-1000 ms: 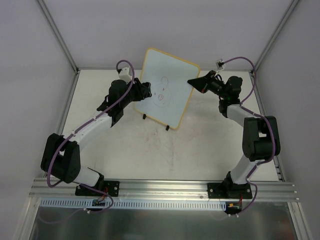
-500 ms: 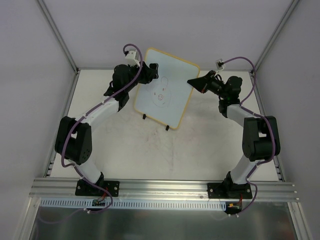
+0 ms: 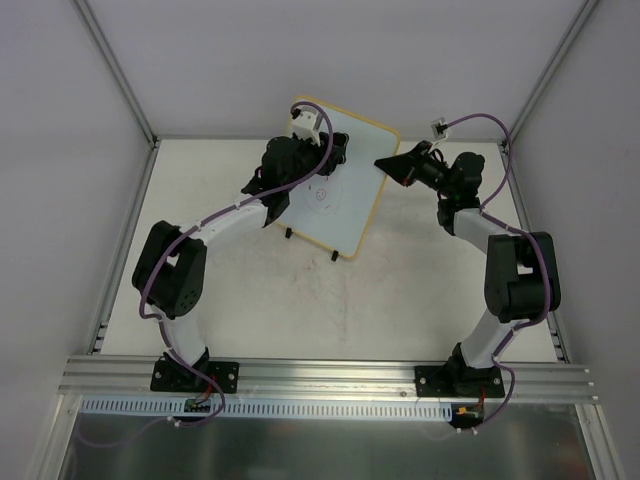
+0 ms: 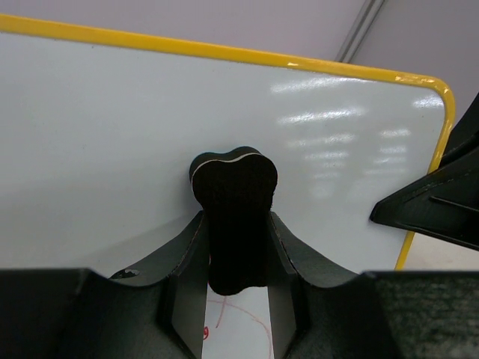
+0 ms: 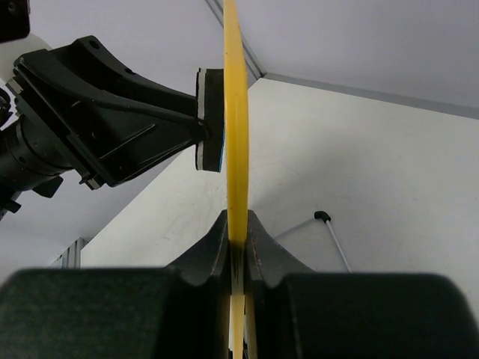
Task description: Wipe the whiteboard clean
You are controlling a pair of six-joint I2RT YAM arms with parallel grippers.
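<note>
Whiteboard (image 3: 350, 200) stands tilted at rear of surface (image 3: 300, 300), right gripper (image 5: 237, 224) jaws pinching its yellow rim (image 5: 236, 112), left gripper (image 4: 236, 218) jaws clamped on eraser (image 4: 233, 179) against its face; a hard wipe could twist the board loose or tip it.

From above, my left end effector (image 3: 332, 152) covers the top of the whiteboard (image 3: 345, 215), and the red doodle (image 3: 321, 197) is too small to read. On the left wrist the eraser (image 4: 233, 191) and fingers (image 4: 183, 295) hide most of that doodle; the right wrist sees the whiteboard edge-on, face hidden.
</note>
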